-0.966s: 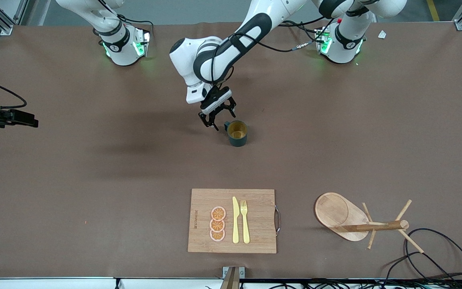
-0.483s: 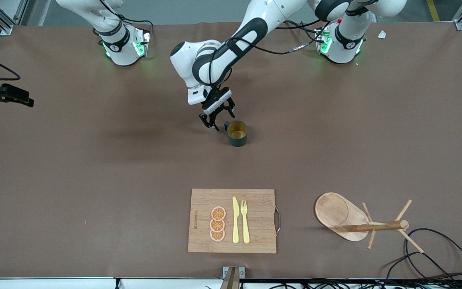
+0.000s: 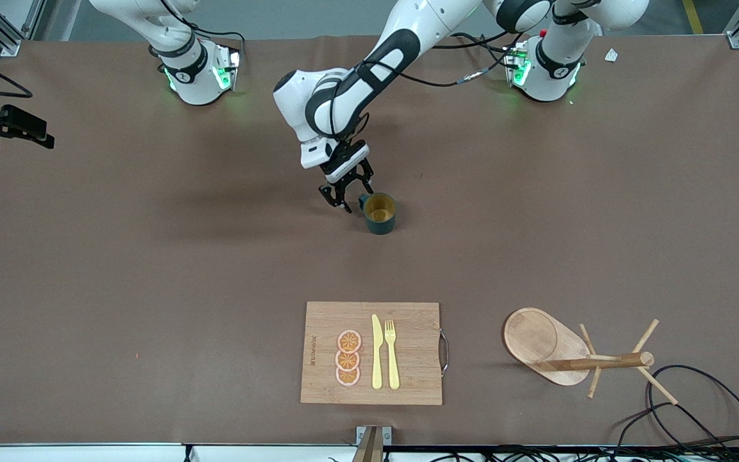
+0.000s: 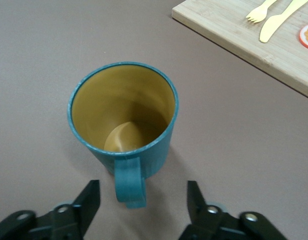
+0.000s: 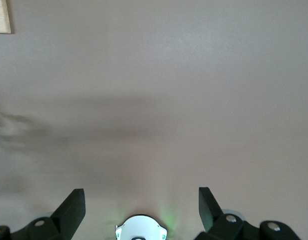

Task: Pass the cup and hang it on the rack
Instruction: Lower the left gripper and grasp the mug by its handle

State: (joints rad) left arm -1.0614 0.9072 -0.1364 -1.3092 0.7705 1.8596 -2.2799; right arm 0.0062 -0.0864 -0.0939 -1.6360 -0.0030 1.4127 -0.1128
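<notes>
Worktop (image 3: 87, 269) brown, wide. Cutting board (image 3: 408, 353) nearer front camera than cup, carrying knife (image 3: 376, 353), fork (image 3: 392, 354), three orange slices (image 3: 348, 358). Rack (image 3: 562, 353) beside cutting board, toward left arm's end, standing upright on its base. Cup (image 3: 380, 213) upright mid-worktop, bare surface all round. Left gripper (image 3: 348, 196) at cup handle (image 4: 129, 181), fingers (image 4: 90, 198) apart either side, not touching. Right gripper (image 5: 139, 202) waits over bare worktop, fingers apart, holding nothing.
</notes>
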